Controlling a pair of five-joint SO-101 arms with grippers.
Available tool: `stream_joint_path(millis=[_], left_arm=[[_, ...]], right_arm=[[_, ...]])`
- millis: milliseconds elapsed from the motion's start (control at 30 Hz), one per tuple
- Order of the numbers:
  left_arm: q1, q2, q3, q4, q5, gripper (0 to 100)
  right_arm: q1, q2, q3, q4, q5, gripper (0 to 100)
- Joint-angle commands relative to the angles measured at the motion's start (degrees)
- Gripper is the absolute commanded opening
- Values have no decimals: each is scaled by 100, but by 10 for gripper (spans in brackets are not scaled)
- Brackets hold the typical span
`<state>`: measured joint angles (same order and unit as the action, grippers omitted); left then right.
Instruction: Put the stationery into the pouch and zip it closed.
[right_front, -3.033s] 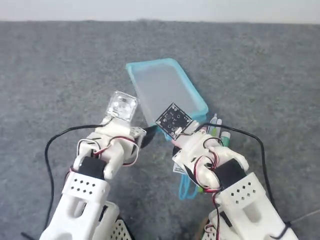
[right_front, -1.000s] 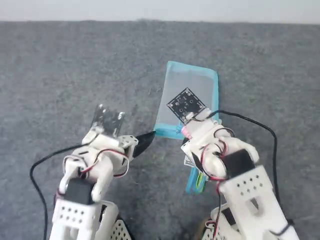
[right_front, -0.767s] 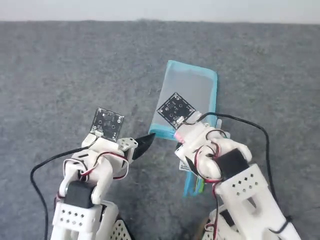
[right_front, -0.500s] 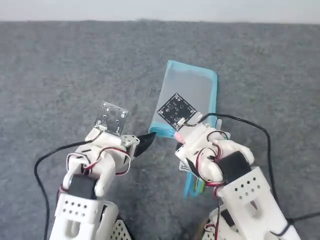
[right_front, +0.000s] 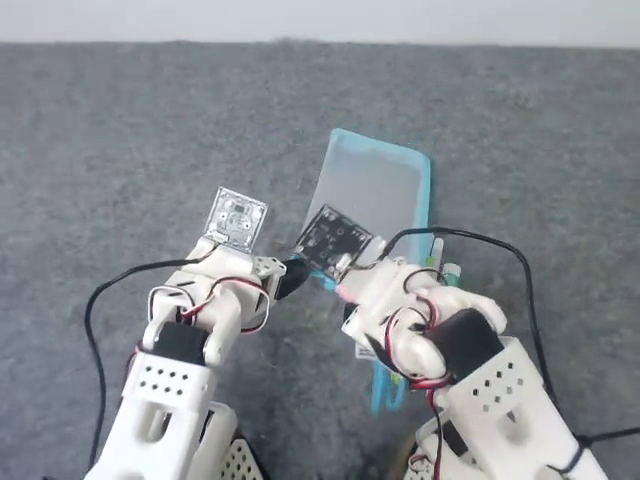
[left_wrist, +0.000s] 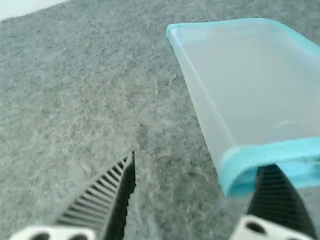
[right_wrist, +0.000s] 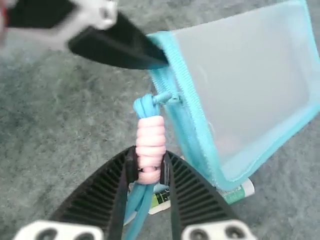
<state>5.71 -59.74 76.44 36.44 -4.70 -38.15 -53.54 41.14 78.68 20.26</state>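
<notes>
Left end effector (right_front: 291, 279) at pouch (right_front: 372, 195) corner.

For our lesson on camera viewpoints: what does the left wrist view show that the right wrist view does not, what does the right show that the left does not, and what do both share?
Left wrist view, not the right: the left gripper with both fingers in sight, spread wide open, one at the corner of the pouch.
Right wrist view, not the left: the right gripper shut on the pink pull of the zipper, and stationery poking out at the pouch's edge.
Both: the frosted, blue-edged pouch and the grey mat.
</notes>
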Motion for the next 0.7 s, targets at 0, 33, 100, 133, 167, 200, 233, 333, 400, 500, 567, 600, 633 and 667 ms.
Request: stream_joint_path(millis=[0,33,100,133,167,200,233,333,400,500,567,600,633,667], left_arm=[[35,281,-66,-492,-35,356],[35,334,-57,-615,-35,356],[35,431,-40,-782,-26,356],[35,484,-31,-844,-26,356],[35,527,-31,-897,-26,356],[44,589,-31,-967,-18,355],[44,651,-22,-1055,-18,352],[237,818,119,-1451,-35,293],[457,844,295,-1723,-53,241],[633,844,418,-1908,-62,152],[519,844,382,-1908,-26,81],[378,844,347,-1908,-18,50],[220,844,286,-1890,18,22],[18,844,215,-1820,167,9]], right_arm=[[-154,-224,-422,57,97,6],[-163,-277,-422,57,132,6],[-163,-470,-422,145,264,6],[-163,-602,-440,224,316,6],[-163,-743,-457,312,369,6],[-163,-875,-466,356,387,6],[-163,-954,-457,382,378,6],[-163,-1033,-290,365,396,6],[-154,-963,-158,312,387,6],[-119,-840,-44,242,387,6],[-110,-778,-35,242,396,6],[-92,-769,-35,242,396,6],[-4,-743,-35,242,396,6],[119,-734,-35,233,396,6]])
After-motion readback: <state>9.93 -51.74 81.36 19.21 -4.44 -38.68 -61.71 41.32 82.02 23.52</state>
